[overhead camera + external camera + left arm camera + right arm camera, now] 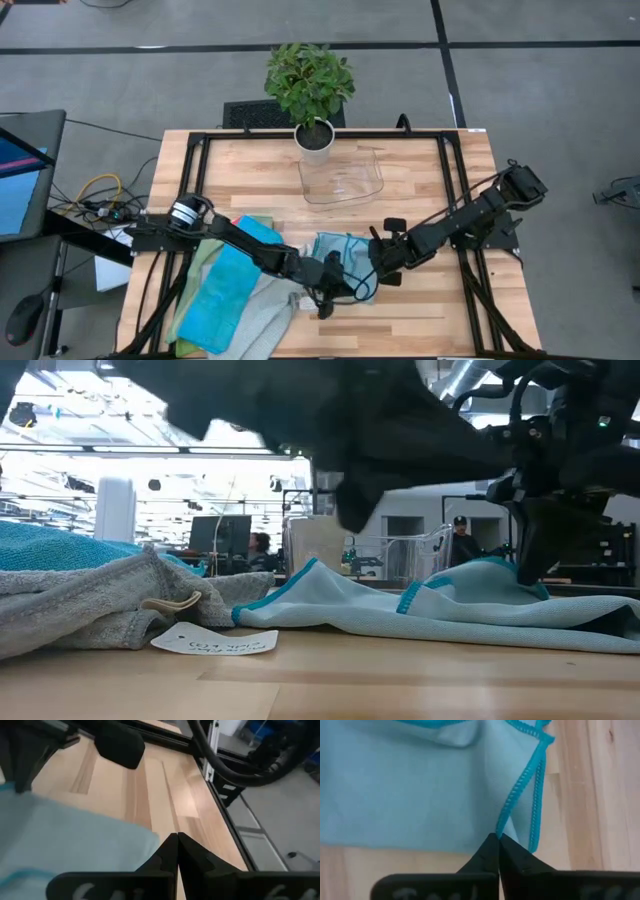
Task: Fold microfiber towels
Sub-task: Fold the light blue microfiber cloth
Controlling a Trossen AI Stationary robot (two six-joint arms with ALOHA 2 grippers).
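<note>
A light blue towel with teal edging [335,248] lies crumpled on the wooden table near its front edge, also seen in the low view [450,610]. My right gripper [377,263] points steeply down at the towel's right side and is shut on it [498,836]. My left gripper [335,285] reaches in from the left over the towel's near part, shut [177,837]. The towel's edge [150,837] lies just beside its tips, and nothing shows between them. My right gripper pinches the towel at its teal-stitched edge [506,817] between its two fingertips, where the cloth is folded over and two hemmed edges run close together. The fingers come from above, pointing steeply down. The towel rests on the table, rising a little to the fingers [515,575].
A heap of other towels, bright blue [225,290] and grey [265,320], lies at the near left; a white label [215,642] sticks out of it. A clear plastic tray [343,178] and a potted plant [312,85] stand at the far middle. Black frame rails [455,190] border the table.
</note>
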